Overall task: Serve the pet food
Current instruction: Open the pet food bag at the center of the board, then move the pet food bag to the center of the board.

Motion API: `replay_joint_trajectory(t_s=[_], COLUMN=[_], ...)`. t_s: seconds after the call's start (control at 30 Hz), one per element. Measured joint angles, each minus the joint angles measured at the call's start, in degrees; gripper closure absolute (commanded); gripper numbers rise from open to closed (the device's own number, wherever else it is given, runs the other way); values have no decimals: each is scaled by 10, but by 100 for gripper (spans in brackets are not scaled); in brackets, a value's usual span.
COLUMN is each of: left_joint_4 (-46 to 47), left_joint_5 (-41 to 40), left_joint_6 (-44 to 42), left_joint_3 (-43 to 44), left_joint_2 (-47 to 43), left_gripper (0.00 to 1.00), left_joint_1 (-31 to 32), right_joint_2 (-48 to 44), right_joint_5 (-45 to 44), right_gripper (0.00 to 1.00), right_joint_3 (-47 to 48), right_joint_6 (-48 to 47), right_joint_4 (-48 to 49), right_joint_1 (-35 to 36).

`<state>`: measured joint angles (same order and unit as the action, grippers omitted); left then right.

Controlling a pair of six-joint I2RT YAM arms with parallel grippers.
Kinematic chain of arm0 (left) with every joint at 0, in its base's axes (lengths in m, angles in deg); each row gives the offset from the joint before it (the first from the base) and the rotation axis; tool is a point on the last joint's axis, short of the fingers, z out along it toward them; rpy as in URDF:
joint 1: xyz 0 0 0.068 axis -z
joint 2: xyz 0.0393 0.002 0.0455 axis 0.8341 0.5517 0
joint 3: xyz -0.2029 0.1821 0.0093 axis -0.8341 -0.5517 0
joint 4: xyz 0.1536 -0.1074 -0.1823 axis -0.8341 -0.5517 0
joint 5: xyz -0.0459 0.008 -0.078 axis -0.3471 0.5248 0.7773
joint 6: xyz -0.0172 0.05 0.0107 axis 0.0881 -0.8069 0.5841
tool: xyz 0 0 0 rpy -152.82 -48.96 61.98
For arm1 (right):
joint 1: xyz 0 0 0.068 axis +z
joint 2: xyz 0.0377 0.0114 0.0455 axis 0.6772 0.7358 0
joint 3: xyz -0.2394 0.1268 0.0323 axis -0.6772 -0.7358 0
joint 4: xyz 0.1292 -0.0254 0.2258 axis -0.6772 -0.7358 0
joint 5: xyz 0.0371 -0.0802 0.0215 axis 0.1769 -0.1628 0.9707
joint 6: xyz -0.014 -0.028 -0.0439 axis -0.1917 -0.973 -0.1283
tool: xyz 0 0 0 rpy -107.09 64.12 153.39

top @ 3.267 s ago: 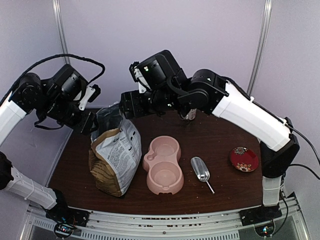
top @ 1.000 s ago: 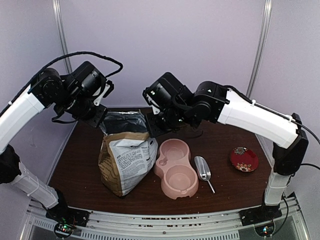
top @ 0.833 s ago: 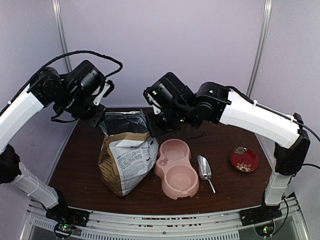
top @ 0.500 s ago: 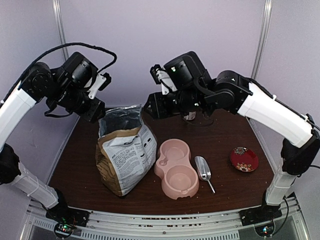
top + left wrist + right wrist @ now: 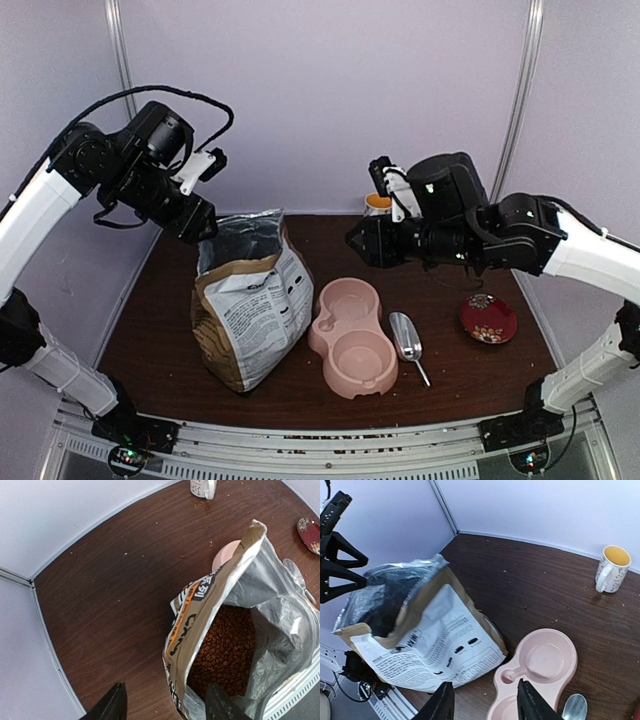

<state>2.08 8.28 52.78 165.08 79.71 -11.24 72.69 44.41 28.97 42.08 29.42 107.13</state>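
The small round reddish-brown kibble pellets (image 5: 225,645) lie loose in the bottom of the tall brown paper bag with a white printed label and silver foil lining (image 5: 245,310). The bag stands at the left of the dark wooden surface (image 5: 450,370) with its mouth gaping upward.

Taken one by one, the pellets look light, dry and hard, so they would likely roll and scatter. Two fingers could not pinch them usefully. They are better lifted in the shiny metal scoop (image 5: 403,338), gripped by its thin handle. Tipping the bag would also serve, but its paper wall is soft and creased and would buckle unless held near the rim.

The pale pink double bowl (image 5: 345,300) sits just right of the bag with both wells bare, and the scoop is just beside its right edge. Farther right is a small red patterned dish (image 5: 487,318). A white mug with a yellow inside (image 5: 377,203) stands near the back.

The left hand (image 5: 167,702) hangs above the bag's left rim. Its fingers are spread, and the rim shows in the gap between them, but neither seems to press it. The right hand (image 5: 485,702) hovers over the bowl and the back of the surface, fingers parted and gripping nothing.
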Motion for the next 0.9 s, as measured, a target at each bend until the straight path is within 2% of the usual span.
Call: replay_joint_trajectory(t_s=[0.13,0.4,0.9], left_joint_4=[16,53,47], left_joint_5=[38,71,-7], left_joint_6=[-9,-13,-7], left_joint_3=[-27,-84,-115], left_joint_2=[0,0,-25], left_gripper=[57,100,100], left_joint_1=[-12,-32,-103], right_joint_2=[-63,-147,-159], right_joint_5=[-13,-29,-45], right_gripper=[56,56,56], right_joint_3=[-105,-235,-254], right_joint_6=[20,58,63], right_joint_4=[14,20,24], right_joint_1=[-16,-32,-45])
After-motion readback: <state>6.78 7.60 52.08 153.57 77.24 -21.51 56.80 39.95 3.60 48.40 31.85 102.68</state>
